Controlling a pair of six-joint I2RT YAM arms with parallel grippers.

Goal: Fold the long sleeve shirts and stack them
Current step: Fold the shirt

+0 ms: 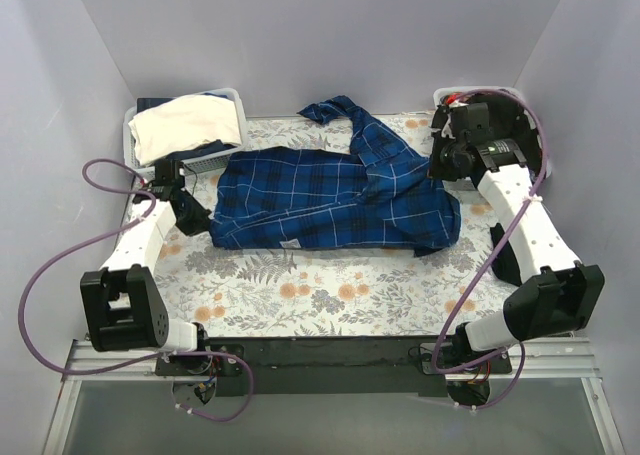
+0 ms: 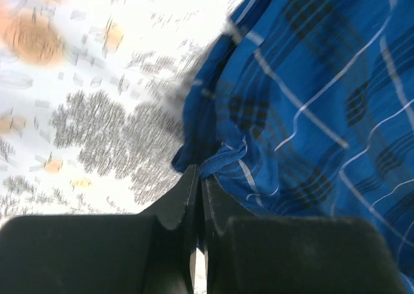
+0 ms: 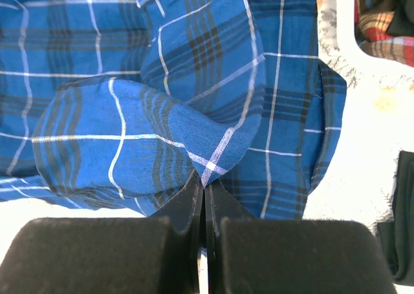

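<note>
Your surface point(image 1: 330, 285) is covered in a pale print of grey ferns and orange flowers. Directly on it you have the blue plaid shirt point(image 1: 330, 200), spread crumpled across the far half, one sleeve reaching toward the far edge. A white lattice basket point(image 1: 128, 140) sits at the far left corner, a second basket point(image 1: 441, 97) at the far right.

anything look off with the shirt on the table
The blue plaid shirt lies rumpled and askew, one sleeve trailing toward the back. Nothing looks torn; the left gripper and right gripper each pinch its cloth.
</note>
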